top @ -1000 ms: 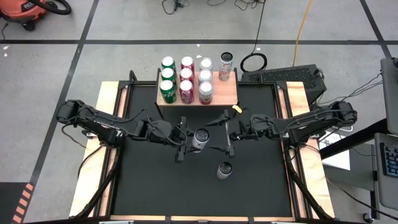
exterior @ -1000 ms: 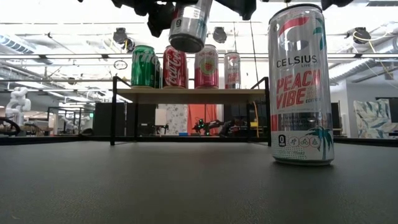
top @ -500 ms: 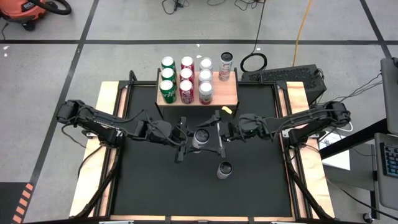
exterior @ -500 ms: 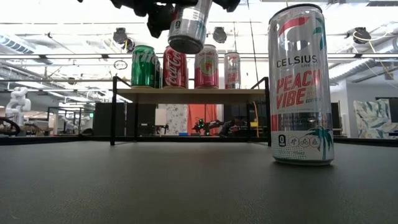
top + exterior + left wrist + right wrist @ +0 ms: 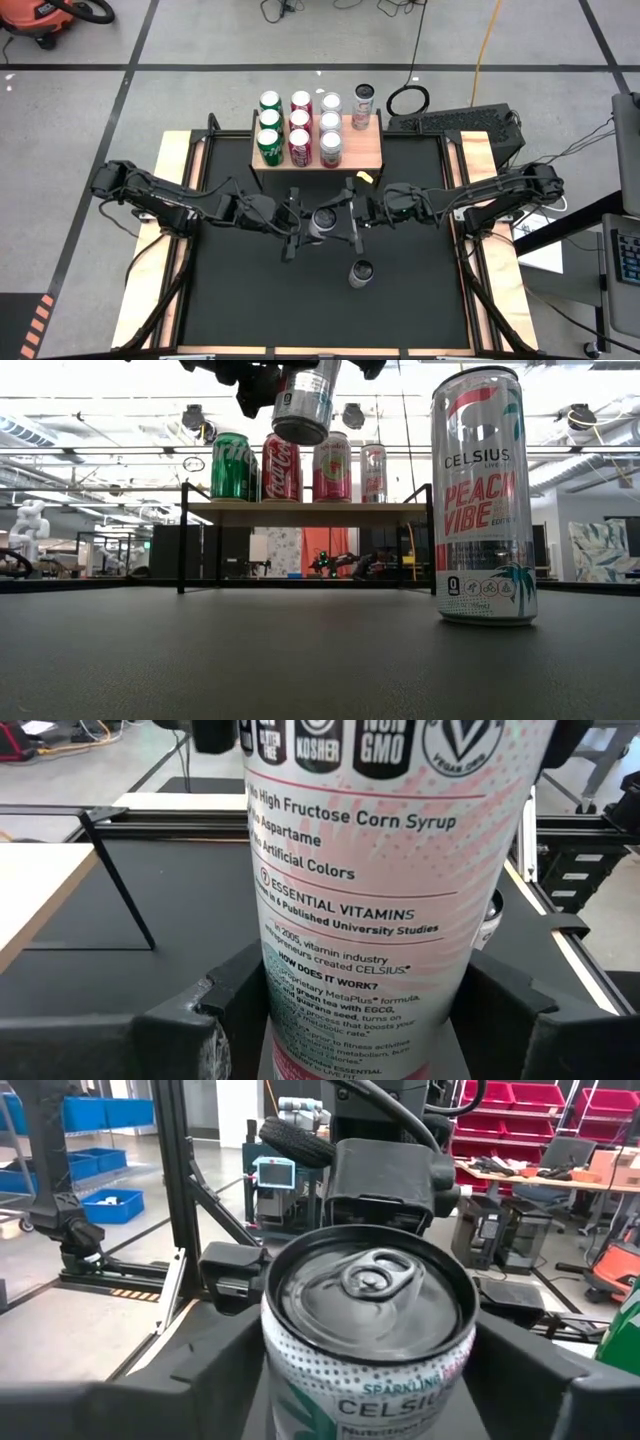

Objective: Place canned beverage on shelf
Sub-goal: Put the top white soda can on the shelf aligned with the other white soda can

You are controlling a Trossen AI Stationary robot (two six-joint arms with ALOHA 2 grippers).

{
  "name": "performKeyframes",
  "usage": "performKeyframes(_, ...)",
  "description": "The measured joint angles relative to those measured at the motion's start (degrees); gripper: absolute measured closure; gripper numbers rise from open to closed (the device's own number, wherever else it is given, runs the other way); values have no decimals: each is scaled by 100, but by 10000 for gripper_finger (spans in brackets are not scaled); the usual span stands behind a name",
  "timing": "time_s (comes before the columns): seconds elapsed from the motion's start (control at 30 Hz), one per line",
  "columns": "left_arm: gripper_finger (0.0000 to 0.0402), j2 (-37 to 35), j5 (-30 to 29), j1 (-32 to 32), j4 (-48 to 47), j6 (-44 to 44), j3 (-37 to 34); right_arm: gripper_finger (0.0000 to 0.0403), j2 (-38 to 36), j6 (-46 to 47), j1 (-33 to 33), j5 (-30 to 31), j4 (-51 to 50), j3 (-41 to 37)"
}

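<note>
Your left gripper [image 5: 296, 222] is clamped on the slim Celsius can [image 5: 322, 222], holding it tilted in the air above the black mat [image 5: 240, 300], just in front of the shelf [image 5: 367, 148]. Your right gripper [image 5: 350, 215] has its fingers on either side of the same can's top end, but you cannot tell whether they touch it. The shelf carries ten cans in rows, and a second Celsius can [image 5: 361, 272] stands upright on the mat nearer the front edge.
</note>
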Motion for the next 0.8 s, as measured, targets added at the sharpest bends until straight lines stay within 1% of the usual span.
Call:
performKeyframes(0.17,161,2,-10,0,-7,-1,0,153,0,-37,0,-2,0,0)
performKeyframes(0.3,149,0,-29,0,-15,-1,0,175,0,-46,0,0,0,-2)
performKeyframes(0.47,128,0,-28,0,-15,-21,0,174,0,-71,0,-4,1,-2)
performKeyframes(0.67,80,-15,85,-7,55,-18,17,175,-26,-94,2,-16,-157,-22)
performKeyframes(0.8,51,-34,63,-7,31,-16,15,175,-219,-129,2,-8,-349,-22)
